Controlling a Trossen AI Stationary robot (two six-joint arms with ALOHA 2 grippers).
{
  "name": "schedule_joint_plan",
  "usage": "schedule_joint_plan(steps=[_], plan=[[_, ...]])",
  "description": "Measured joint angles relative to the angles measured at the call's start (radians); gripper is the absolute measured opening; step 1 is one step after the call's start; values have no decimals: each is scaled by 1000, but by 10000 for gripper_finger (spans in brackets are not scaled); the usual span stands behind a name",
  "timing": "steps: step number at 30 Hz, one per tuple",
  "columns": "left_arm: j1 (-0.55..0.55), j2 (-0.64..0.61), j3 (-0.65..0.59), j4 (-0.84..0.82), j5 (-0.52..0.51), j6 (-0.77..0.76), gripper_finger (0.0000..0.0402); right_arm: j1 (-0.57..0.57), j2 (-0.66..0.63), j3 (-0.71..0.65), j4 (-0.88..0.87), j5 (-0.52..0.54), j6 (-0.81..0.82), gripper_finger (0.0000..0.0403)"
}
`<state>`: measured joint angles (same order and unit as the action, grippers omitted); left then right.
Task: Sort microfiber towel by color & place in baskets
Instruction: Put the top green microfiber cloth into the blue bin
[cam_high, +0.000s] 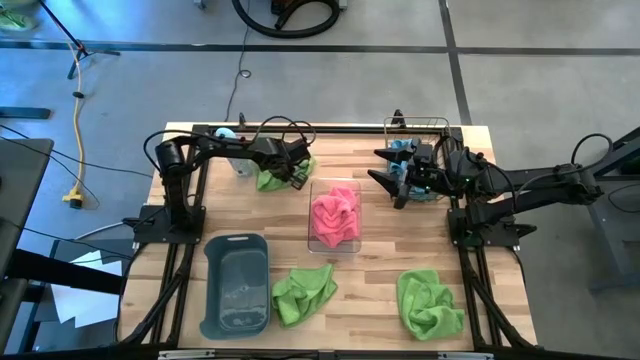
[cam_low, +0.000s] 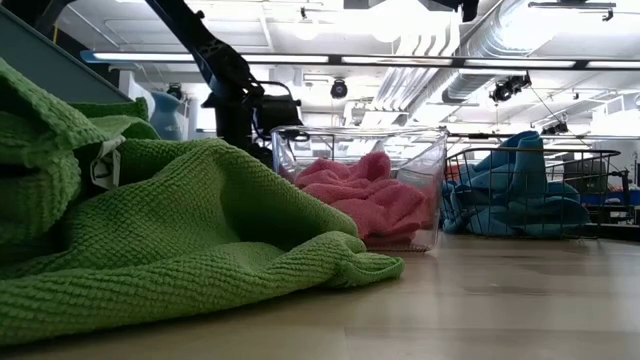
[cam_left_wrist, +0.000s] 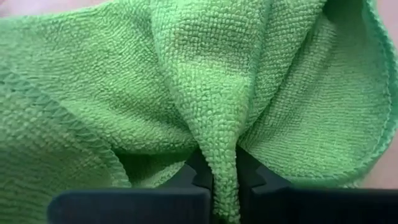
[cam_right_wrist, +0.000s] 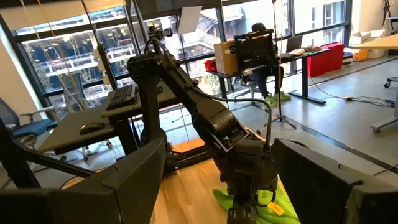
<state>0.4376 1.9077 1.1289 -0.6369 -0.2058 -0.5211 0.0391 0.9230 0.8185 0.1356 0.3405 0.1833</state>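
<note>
A lime green towel (cam_high: 270, 178) lies near the table's far edge, and my left gripper (cam_high: 296, 166) stands over it, shut on it. Two more green towels (cam_high: 303, 293) (cam_high: 430, 303) lie near the near edge; one fills the low view's left (cam_low: 170, 230). A pink towel (cam_high: 335, 215) lies in the clear bin (cam_high: 312, 232) at the middle. Blue towels (cam_low: 520, 190) fill the wire basket (cam_high: 418, 126) at the far right. The grey tub (cam_high: 237, 285) sits near left. My right gripper (cam_high: 392, 188) hovers open beside the wire basket, touching nothing. My left gripper pinches a raised fold (cam_left_wrist: 224, 177) of the green towel between its two fingers (cam_left_wrist: 196, 177). It comes from above, pointing down. The cloth spreads out below the fingers, and in the right wrist view the towel's edge (cam_right_wrist: 273, 205) lies on the table.
A pale blue bottle (cam_high: 228, 133) stands at the far edge behind the left arm. Bare wood shows between the clear bin and the right arm's base (cam_high: 480, 225). A person sits at a desk (cam_right_wrist: 261, 43) in the room beyond the table.
</note>
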Motion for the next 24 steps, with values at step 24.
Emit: schedule_joint_plan(steps=[24], plan=[[33, -693, -4, 97, -75, 177, 0, 0, 0, 0, 0, 0, 0, 296]])
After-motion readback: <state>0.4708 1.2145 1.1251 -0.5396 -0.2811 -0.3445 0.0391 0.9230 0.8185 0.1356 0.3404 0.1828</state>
